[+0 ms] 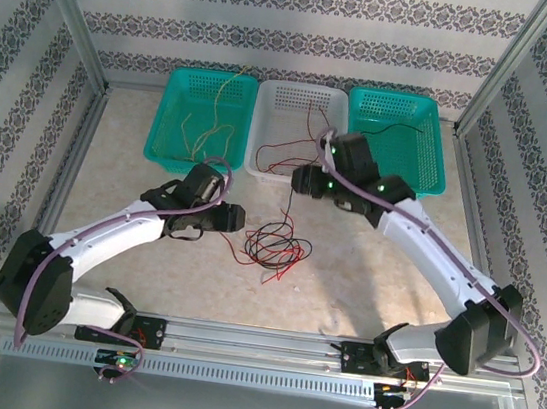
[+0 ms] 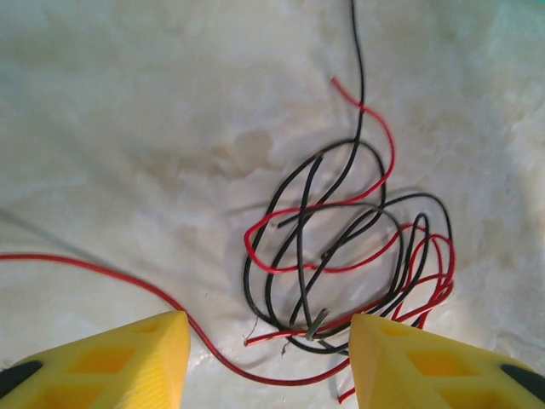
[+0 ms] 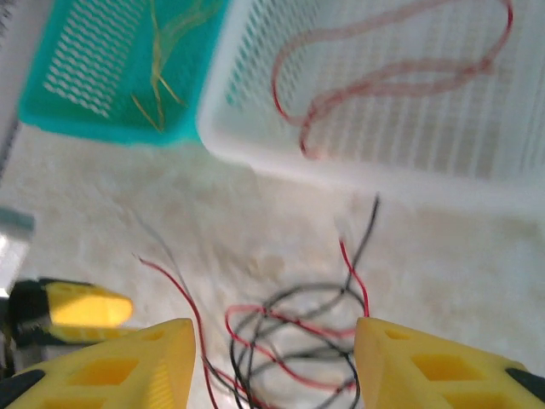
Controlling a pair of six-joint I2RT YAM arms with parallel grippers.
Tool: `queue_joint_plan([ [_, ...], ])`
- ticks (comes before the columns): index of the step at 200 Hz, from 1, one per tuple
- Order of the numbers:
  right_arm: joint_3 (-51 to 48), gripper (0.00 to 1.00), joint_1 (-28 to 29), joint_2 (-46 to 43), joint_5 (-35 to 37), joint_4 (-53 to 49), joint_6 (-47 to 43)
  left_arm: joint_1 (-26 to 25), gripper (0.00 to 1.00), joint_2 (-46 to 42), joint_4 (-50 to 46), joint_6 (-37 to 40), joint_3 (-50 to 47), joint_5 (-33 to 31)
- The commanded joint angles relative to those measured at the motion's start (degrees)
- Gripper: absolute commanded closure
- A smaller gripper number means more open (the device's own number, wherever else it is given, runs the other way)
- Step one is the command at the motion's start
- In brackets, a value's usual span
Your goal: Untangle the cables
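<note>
The cables (image 1: pixel 273 245) lie mid-table as a loose knot of red and black loops (image 2: pixel 341 247), which also shows blurred below my right gripper (image 3: pixel 289 341). One red strand (image 2: pixel 102 273) trails off to the left and curves between my left fingers on the table. My left gripper (image 2: pixel 268 362) hovers just left of the knot (image 1: pixel 239 222), jaws apart, gripping nothing. My right gripper (image 3: pixel 272 371) hangs open above the knot's far side (image 1: pixel 299 181), in front of the white basket. A black end and a red end point toward that basket.
Three baskets stand along the back: a teal one (image 1: pixel 166 100) with yellow wires (image 3: pixel 162 51), a white one (image 1: pixel 259 162) with a red wire (image 3: pixel 383 77), and a teal one (image 1: pixel 439 156) with a black wire. Metal frame rails border the table.
</note>
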Motion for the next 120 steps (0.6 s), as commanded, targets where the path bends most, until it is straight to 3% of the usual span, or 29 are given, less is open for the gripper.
queue_joint_plan([
  [1, -7.6, 0.48, 1.6, -1.5, 2.3, 4.0, 5.8, -0.7, 0.50, 1.7, 3.8, -2.8, -0.4, 3.2],
  [38, -14.3, 0.49, 4.4, 0.2, 3.5, 5.2, 8.7, -2.7, 0.52, 5.4, 2.5, -1.9, 2.3, 2.2],
  [120, -14.3, 0.56, 8.3, 8.7, 4.9, 2.8, 11.2, -2.7, 0.51, -0.3, 0.9, -1.1, 2.5, -0.6],
])
